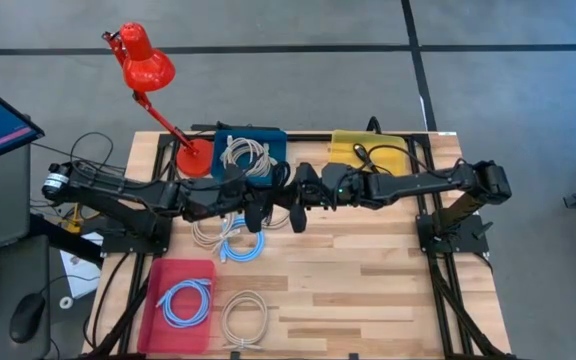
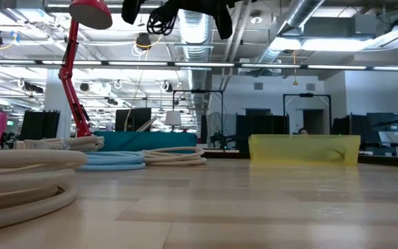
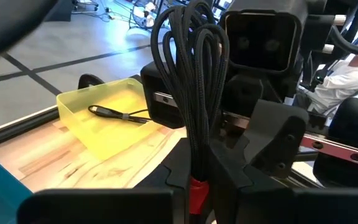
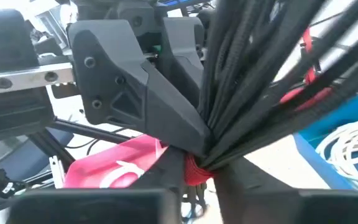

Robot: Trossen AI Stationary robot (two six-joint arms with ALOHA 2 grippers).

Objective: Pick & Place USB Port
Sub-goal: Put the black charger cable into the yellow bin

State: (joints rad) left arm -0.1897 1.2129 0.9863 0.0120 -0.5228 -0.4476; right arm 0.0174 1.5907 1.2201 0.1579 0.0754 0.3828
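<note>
high view – arms: both reach to table centre and meet above the boards; left gripper [image 1: 258,212] and right gripper [image 1: 300,205] sit just beside each other. Looks like a mid-air handover.
high view – cable: black coiled USB cable [image 1: 251,200] hangs between the two grippers, off the table.
high view – bins: yellow bin [image 1: 340,147] at the far edge already holds one black cable, so it is probably the drop target. Blue bin [image 1: 278,142] has a white cable coil; pink tray [image 1: 158,272] has a blue coil. Loose white and blue coils lie on the table [image 1: 368,290]. Red desk lamp [image 1: 144,66] at the far left corner.
low view – height: grippers and bundle at the top edge, well clear of the wood; raised so the loops don't drag.
left wrist view – grip: left fingers [image 3: 229,165] clenched on the bundle at its red tie [image 3: 197,190]; loops stand upright. Right gripper body close behind, yellow bin beyond it.
right wrist view – grip: right fingers [image 4: 182,171] pinch the same bundle by the red tie; left gripper housing directly opposite.
pose: forearms near level, wrists facing each other.
judgement: transfer in hand, neither side let go.
</note>
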